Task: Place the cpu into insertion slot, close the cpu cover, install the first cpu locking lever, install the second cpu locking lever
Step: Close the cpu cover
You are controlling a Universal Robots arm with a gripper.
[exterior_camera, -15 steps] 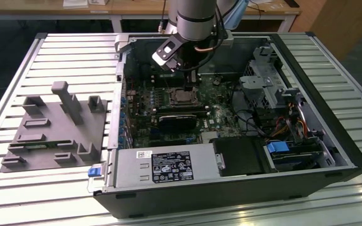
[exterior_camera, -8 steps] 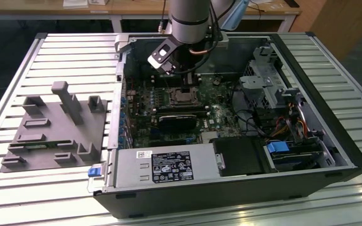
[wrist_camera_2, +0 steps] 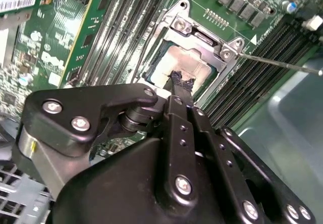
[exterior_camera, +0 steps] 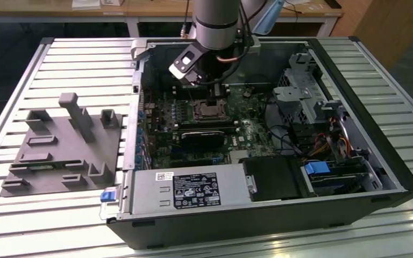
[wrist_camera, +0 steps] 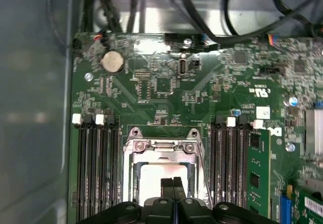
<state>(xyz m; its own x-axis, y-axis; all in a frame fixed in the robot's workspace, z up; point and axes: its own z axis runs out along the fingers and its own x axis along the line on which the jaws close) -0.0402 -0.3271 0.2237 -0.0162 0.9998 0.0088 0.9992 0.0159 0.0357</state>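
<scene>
The small flat square cpu with its silvery-beige metal top is sitting in the square dark insertion slot with the grey metal rim, down in the green circuit board. The thin grey metal cpu cover lies around it like a frame, and the chip shows through the cut-out. The two matte black fingers are pressed together, gripping nothing, with their tips seemingly touching the chip's shiny top. A thin steel lever rod sticks out past the slot's corner, over the long black ribbed memory slots.
</scene>
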